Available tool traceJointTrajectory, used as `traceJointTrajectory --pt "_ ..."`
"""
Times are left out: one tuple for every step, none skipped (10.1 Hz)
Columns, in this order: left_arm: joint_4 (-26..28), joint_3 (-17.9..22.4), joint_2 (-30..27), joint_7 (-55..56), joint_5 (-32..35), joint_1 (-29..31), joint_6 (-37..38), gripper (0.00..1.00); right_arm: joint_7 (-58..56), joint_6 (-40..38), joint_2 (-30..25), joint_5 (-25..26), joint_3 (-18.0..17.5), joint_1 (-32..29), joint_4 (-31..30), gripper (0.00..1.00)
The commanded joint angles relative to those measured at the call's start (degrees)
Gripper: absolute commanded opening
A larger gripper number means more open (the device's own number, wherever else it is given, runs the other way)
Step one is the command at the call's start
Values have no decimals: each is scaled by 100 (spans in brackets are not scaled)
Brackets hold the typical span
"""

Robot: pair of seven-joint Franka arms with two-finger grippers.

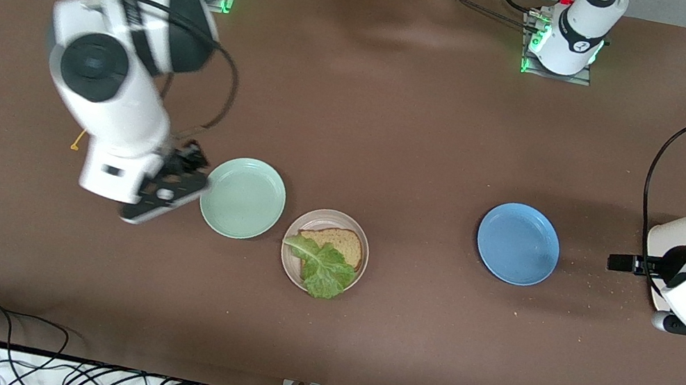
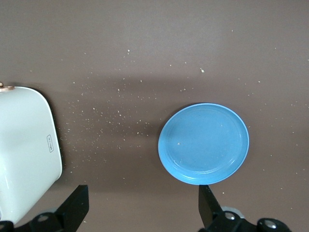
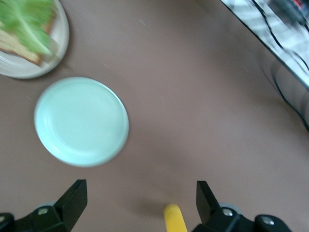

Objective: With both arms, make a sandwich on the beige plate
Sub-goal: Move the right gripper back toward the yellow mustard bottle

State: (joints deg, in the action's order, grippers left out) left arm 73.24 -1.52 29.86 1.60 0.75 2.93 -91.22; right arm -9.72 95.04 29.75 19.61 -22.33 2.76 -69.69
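The beige plate [image 1: 291, 267] lies near the middle of the table. On it is one slice of brown bread [image 1: 345, 242], with a ruffled lettuce leaf [image 1: 323, 270] over its near half and hanging past the rim. My right gripper [image 1: 165, 189] hangs open and empty over bare table beside the mint-green plate, toward the right arm's end. The right wrist view shows the beige plate's rim [image 3: 62, 46], the lettuce [image 3: 29, 19] and the open right gripper [image 3: 140, 198]. My left gripper [image 2: 142, 205] is open and empty over bare table between the blue plate and a white appliance.
A mint-green plate [image 1: 243, 197] sits empty beside the beige plate, and a blue plate [image 1: 518, 244] sits empty toward the left arm's end. A white appliance [image 1: 677, 241] stands near that table end, with crumbs [image 2: 116, 113] around it. A small yellow thing [image 3: 175, 218] lies under the right gripper.
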Motion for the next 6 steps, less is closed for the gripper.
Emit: traceJointTrajectory --pt "6 -15 -33 59 215 -20 34 100 14 -606 -434 -97 105 -485 -211 100" --pt "6 -15 -33 59 215 -20 34 100 -29 -731 -479 -115 428 -522 -229 100" --pt "6 -15 -33 59 215 -12 34 100 -152 -785 -549 -158 667 -531 -290 100" --pt "6 -15 -33 59 215 -12 34 100 -344 -837 -645 -263 921 -539 -456 100" --pt "6 -15 -33 59 215 -12 34 100 -555 -794 -794 -656 1237 -566 -710 100" --pt "6 -15 -33 59 215 -12 34 100 -1018 -759 -900 -1182 1606 -592 -956 100"
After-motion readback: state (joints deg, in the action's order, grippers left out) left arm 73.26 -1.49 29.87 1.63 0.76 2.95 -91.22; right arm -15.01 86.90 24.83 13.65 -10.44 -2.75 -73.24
